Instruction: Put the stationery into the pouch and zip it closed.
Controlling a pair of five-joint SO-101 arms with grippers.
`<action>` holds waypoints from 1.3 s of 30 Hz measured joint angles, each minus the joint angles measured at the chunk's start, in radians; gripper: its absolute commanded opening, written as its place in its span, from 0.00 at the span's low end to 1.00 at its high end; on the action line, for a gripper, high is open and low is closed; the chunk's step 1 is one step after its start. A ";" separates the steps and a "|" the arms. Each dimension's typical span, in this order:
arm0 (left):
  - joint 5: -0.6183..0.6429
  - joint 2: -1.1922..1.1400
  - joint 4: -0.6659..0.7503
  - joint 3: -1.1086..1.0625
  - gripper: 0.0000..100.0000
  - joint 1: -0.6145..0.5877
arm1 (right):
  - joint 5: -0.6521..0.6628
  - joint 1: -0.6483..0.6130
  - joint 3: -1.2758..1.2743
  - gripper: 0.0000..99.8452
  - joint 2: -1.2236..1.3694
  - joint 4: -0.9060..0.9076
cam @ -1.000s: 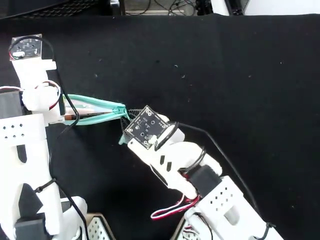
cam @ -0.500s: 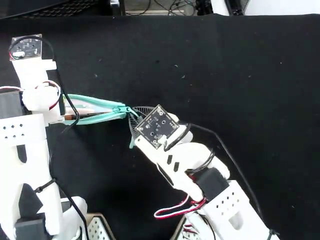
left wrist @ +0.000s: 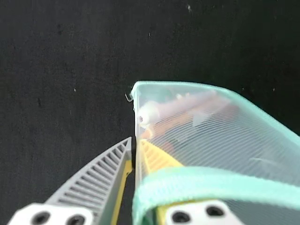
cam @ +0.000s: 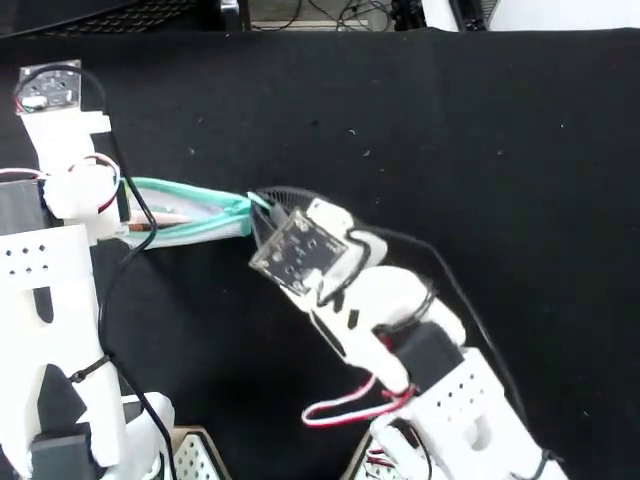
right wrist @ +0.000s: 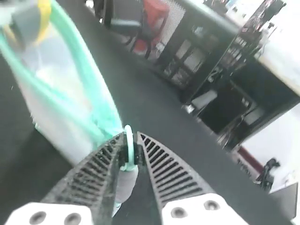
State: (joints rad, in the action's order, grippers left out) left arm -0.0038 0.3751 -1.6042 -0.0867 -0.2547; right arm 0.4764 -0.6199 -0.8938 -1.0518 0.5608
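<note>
Black cloth (cam: 470, 130) covers the table, cables (cam: 340, 12) tangled beyond its far edge. Left gripper (left wrist: 135, 149) clamps the mint mesh pouch (cam: 190, 215) at its left end, stationery (left wrist: 178, 105) inside; at its right end, right gripper (right wrist: 131, 137) pinches the zipper pull (right wrist: 126, 164).

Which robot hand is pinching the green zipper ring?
The right hand, closed on the green zipper ring; the left hand clamps the translucent mint-green pouch at its other end.

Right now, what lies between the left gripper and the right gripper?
The high view shows the pouch spanning the whole stretch, stationery inside: the left gripper clamps one end, the right gripper pinches the zip pull at the other.
</note>
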 measured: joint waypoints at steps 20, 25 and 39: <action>0.175 -0.015 -0.100 0.397 0.03 -0.040 | 0.034 -0.002 0.548 0.01 0.416 0.129; 0.173 0.083 -0.150 0.519 0.14 -0.049 | 0.032 -0.003 0.551 0.01 0.402 0.112; 0.176 0.166 -0.006 0.224 0.23 -0.046 | 0.034 -0.018 0.537 0.01 0.427 0.112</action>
State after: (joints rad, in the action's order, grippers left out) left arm 0.1726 0.5409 -1.6103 0.1373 -0.3007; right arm 0.5102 -0.6383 -0.3567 -0.6252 0.6728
